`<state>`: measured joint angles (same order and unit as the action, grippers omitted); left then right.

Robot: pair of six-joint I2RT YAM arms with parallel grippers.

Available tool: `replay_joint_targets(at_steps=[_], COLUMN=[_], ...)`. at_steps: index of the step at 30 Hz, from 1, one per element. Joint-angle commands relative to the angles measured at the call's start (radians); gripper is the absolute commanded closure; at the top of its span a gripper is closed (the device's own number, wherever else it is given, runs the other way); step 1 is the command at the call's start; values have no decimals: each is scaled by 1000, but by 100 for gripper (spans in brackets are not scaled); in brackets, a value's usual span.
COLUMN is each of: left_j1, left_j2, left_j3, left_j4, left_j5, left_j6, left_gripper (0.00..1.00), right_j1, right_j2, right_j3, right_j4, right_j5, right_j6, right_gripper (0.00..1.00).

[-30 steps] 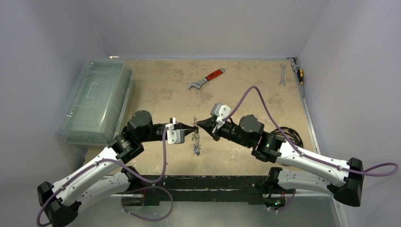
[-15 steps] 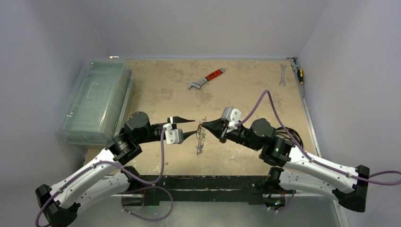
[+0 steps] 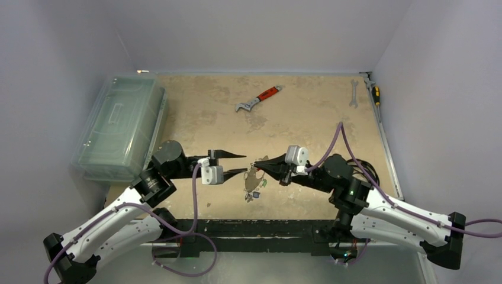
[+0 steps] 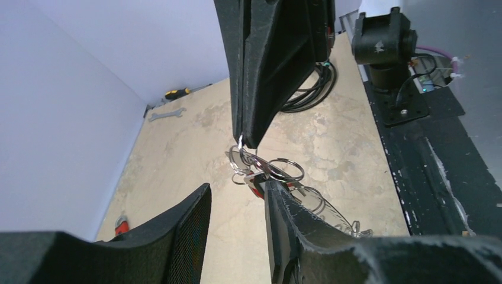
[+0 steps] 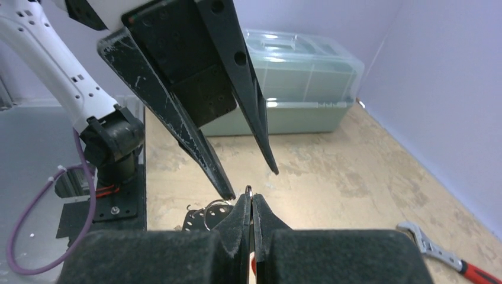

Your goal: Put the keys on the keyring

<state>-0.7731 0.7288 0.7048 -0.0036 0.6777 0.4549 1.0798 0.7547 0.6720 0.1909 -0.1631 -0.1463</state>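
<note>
My right gripper (image 3: 256,164) is shut on a thin silver ring at the top of the key bunch (image 3: 253,184). The bunch hangs in the air above the table, with blue and green tags low on it. In the right wrist view the ring's edge (image 5: 249,190) pokes out between my shut fingers, with more rings and a black perforated piece (image 5: 198,218) below left. My left gripper (image 3: 244,163) is open and empty, just left of the bunch. In the left wrist view its fingers (image 4: 177,236) stand wide, and the keyring with keys (image 4: 269,171) hangs just beyond the right finger.
A clear plastic box (image 3: 121,124) stands at the left edge. A red-handled wrench (image 3: 258,99) lies at the back middle. A spanner (image 3: 354,93) and a screwdriver (image 3: 374,92) lie at the back right. A coiled black cable (image 3: 364,168) sits behind the right arm.
My left gripper has opened and let go. My right gripper has moved right with the bunch.
</note>
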Motion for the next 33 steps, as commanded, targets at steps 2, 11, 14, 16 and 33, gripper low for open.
replay_joint_targets(at_steps=[2, 11, 14, 16, 33], left_j1=[6, 6, 6, 6, 6], left_j2=[24, 31, 33, 42, 24], left_j3=[5, 11, 8, 8, 10], left_j4=[20, 11, 10, 9, 16], left_j5=[120, 111, 114, 124, 50], left_j6=[-18, -15, -16, -17, -28], left_gripper=[61, 62, 62, 61, 61], right_j1=[0, 0, -1, -2, -3], right_j2=[-49, -58, -49, -38, -8], right_j3=[-2, 20, 23, 32, 56], right_j4=[140, 87, 94, 101, 122], right_j5=[-58, -143, -134, -134, -12], right_j6=[-32, -70, -84, -93, -140], right_gripper=[100, 100, 100, 100, 100])
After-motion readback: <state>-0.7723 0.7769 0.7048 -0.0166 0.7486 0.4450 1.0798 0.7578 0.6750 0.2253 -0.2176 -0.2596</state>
